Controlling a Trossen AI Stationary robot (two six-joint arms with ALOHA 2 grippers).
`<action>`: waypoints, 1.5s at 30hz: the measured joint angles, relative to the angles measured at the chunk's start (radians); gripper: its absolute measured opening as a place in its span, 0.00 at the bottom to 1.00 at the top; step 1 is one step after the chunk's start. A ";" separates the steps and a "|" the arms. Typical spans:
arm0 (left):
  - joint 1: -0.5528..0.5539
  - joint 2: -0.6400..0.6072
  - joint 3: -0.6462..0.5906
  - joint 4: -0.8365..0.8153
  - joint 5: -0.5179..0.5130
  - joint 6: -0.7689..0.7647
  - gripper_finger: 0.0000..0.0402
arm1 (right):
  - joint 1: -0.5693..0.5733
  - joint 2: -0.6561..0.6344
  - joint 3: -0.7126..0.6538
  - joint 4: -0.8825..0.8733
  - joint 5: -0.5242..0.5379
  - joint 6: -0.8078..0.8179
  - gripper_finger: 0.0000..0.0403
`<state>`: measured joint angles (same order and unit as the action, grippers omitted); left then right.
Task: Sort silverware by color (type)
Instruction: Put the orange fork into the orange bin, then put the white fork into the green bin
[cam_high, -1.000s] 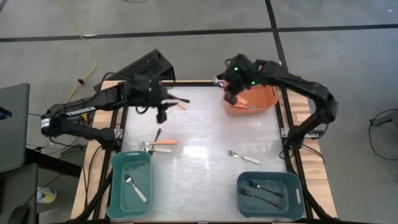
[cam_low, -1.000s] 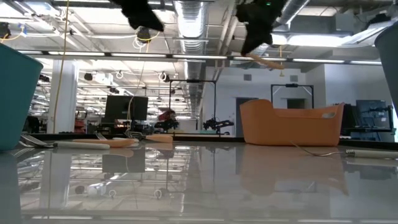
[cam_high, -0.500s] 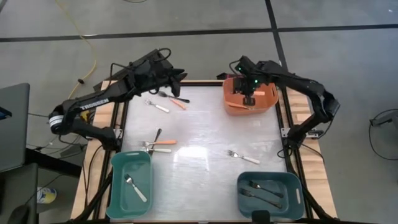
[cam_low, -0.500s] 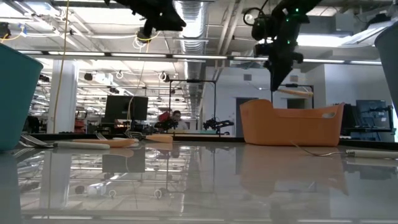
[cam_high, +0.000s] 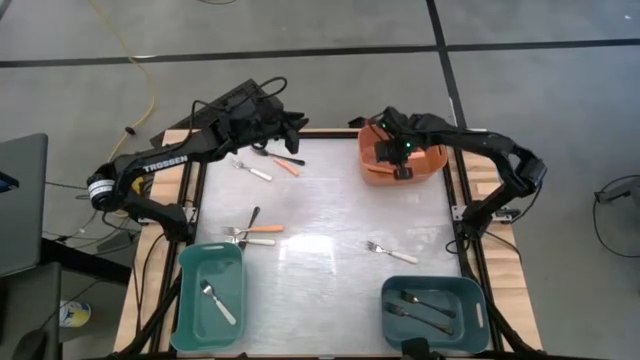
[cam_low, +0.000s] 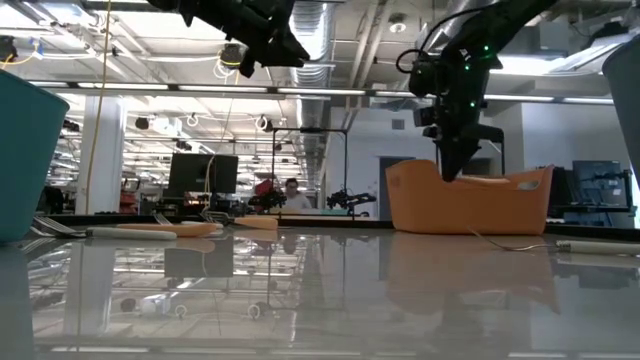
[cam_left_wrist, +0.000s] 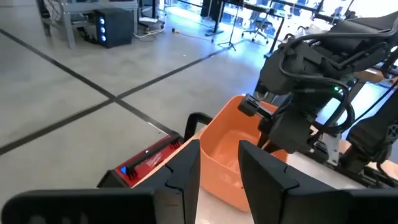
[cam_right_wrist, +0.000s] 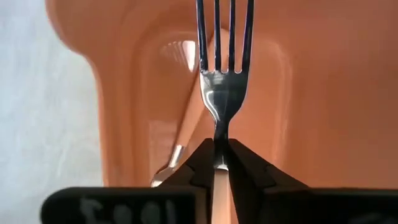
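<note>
My right gripper (cam_high: 402, 168) reaches down inside the orange bin (cam_high: 430, 165) at the table's far right, shut on a fork (cam_right_wrist: 224, 93) with an orange handle and a metal head. Another orange-handled piece (cam_right_wrist: 183, 134) lies on the bin's floor. My left gripper (cam_high: 293, 125) hovers level over the table's far edge, open with nothing between its fingers (cam_left_wrist: 186, 171). Loose silverware lies on the table: a few pieces (cam_high: 268, 163) at the far left, a cluster (cam_high: 252, 232) at the middle left, and one fork (cam_high: 390, 252) at the near right. My right gripper pinches the fork's neck (cam_right_wrist: 219, 135), where the metal head meets the orange handle, between its two fingertips (cam_right_wrist: 202, 163). The fingers come from above, slanting steeply down into the orange bin. The tines stick out past the fingertips. I cannot tell whether they touch the bin's floor.
A teal bin (cam_high: 190, 300) at the near left holds a white-handled piece (cam_high: 218, 302). A darker bin (cam_high: 470, 300) at the near right holds black-handled pieces (cam_high: 425, 305). A black case (cam_high: 235, 100) sits behind the far left corner. In the low view a person (cam_low: 292, 187) shows far off in the room.
My right gripper has sunk from above the orange bin down into it and rolled its wrist, carrying the fork along. My left gripper has swung from over the far-left silverware toward the table's far edge and tipped up from pointing down to about level.
</note>
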<state>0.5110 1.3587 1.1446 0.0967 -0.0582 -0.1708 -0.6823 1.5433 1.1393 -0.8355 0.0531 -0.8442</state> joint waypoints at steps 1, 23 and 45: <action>0.000 0.002 0.000 0.000 -0.001 0.004 0.23 | 0.000 0.000 -0.001 -0.004 0.000 0.008 0.16; 0.004 -0.107 0.001 -0.401 0.314 0.112 0.23 | 0.082 -0.002 0.207 -0.173 0.303 0.517 0.22; -0.146 -0.113 -0.112 -0.614 0.223 0.133 0.23 | 0.664 -0.002 0.196 -0.238 -0.144 0.948 0.22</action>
<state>0.3650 1.2453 1.0329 -0.5175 0.1648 -0.0376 -0.0182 1.5417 1.3356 -1.0739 -0.0905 0.1039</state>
